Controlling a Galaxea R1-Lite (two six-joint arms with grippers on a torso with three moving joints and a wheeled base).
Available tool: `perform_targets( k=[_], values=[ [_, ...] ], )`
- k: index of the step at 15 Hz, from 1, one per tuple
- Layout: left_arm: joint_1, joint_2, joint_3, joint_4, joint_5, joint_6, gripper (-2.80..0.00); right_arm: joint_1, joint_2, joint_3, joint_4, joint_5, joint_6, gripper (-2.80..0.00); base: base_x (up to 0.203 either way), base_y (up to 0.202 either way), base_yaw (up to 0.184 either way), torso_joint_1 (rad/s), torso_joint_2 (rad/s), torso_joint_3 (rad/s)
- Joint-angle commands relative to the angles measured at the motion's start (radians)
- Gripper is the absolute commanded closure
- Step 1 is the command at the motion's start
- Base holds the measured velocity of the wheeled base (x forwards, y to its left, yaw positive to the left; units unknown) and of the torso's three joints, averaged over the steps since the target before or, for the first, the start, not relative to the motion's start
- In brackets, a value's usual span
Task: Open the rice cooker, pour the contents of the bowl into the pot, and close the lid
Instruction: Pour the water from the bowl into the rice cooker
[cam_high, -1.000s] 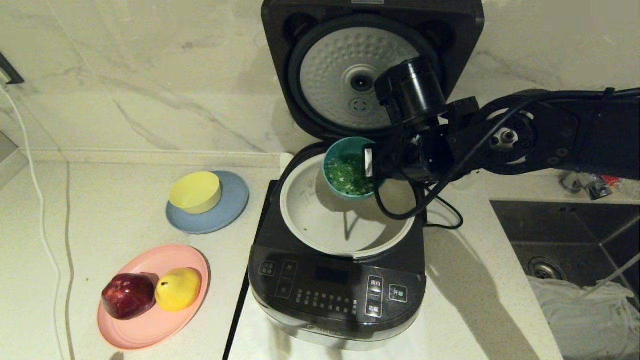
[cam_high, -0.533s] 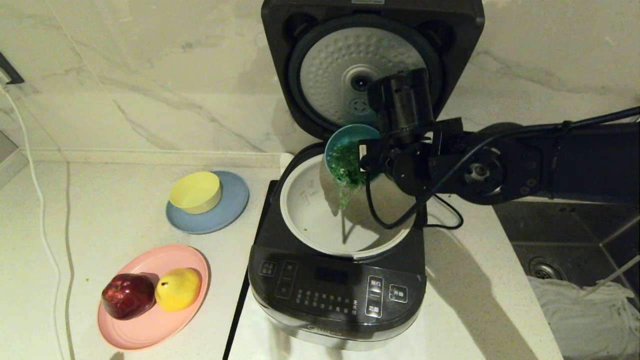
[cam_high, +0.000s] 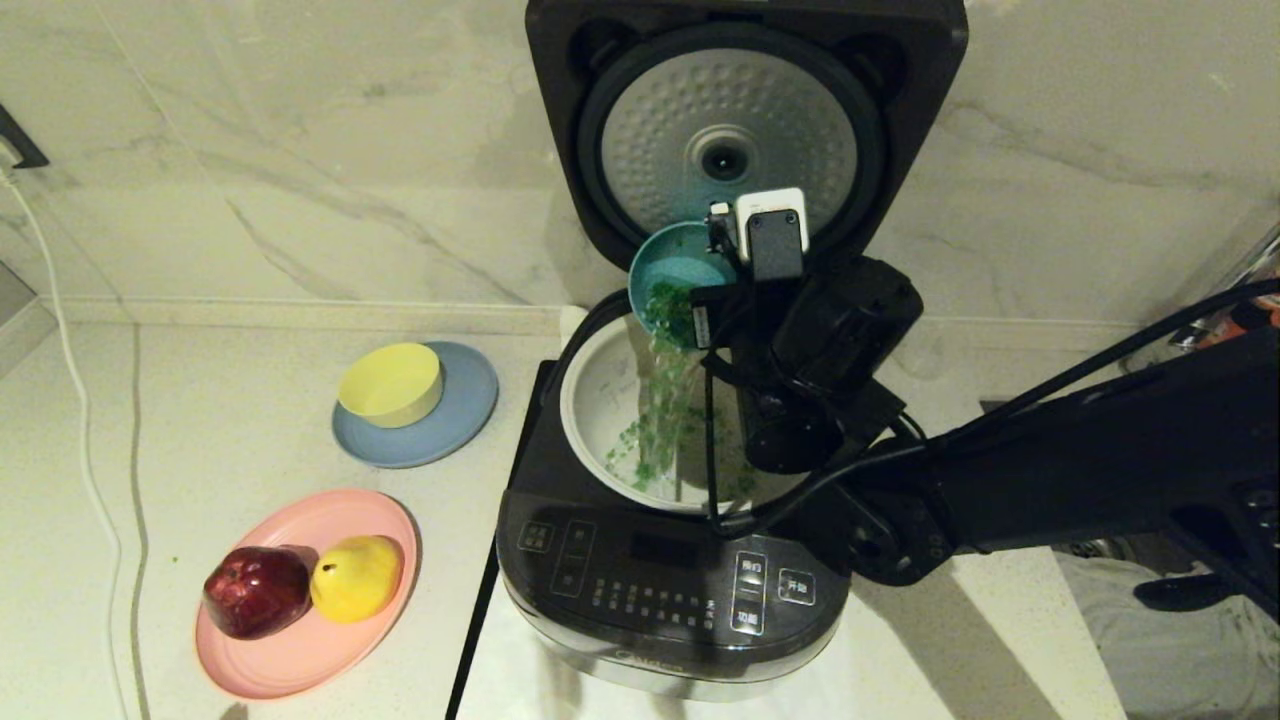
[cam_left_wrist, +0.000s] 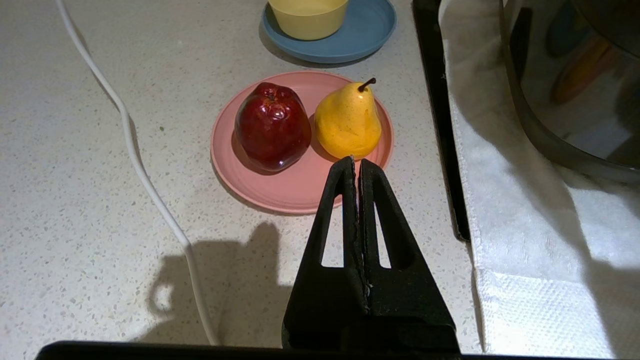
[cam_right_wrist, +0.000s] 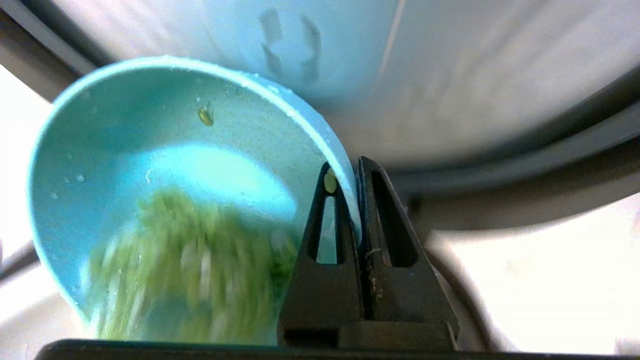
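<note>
Rice cooker (cam_high: 672, 590) sits mid-desk on a white cloth (cam_left_wrist: 540, 240), its lid (cam_high: 745, 120) swung fully up against the marble wall, dimpled silver plate facing out. Off to its left on the desk (cam_high: 200, 420): a yellow bowl (cam_high: 391, 383) on a blue-grey plate (cam_high: 462, 420), and nearer, a pink plate (cam_high: 300, 640) carrying a red apple (cam_high: 257, 590) and a yellow pear (cam_high: 357, 577), touching each other. A white cable (cam_left_wrist: 150, 185) trails along the far left.

Over the pot (cam_high: 600, 400), the right end effector (cam_right_wrist: 356, 170) is pinching the rim of the teal bowl (cam_high: 672, 275), one finger inside, one outside. The bowl is tipped steeply, mouth down toward the pot, and the contents (cam_high: 665, 400) are streaming out in a green cascade, bits scattered on the pot's floor. Some green is in the bowl too, blurred in the right wrist view.

The right arm covers the pot's right half. The left end effector (cam_left_wrist: 357, 165) hovers over the desk near the pink plate, fingers pressed together on nothing.
</note>
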Motion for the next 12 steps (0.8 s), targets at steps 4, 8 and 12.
perform_targets(
  k=[4,8,12],
  values=[
    [0.0,-0.001,0.009,0.0,0.0,0.001,0.0,0.003,0.032,0.116,-0.281,0.057,-0.087,0.0,0.0,0.0,0.0,0.0,0.0,0.0],
    [0.0,-0.001,0.009,0.0,0.0,0.001,0.0,0.013,0.014,0.116,-0.281,0.066,-0.087,0.0,0.0,0.0,0.0,0.0,0.0,0.0],
    [0.0,-0.001,0.009,0.0,0.0,-0.001,0.0,0.015,0.006,0.123,-0.281,0.068,-0.086,0.0,0.0,0.0,0.0,0.0,0.0,0.0]
  ],
)
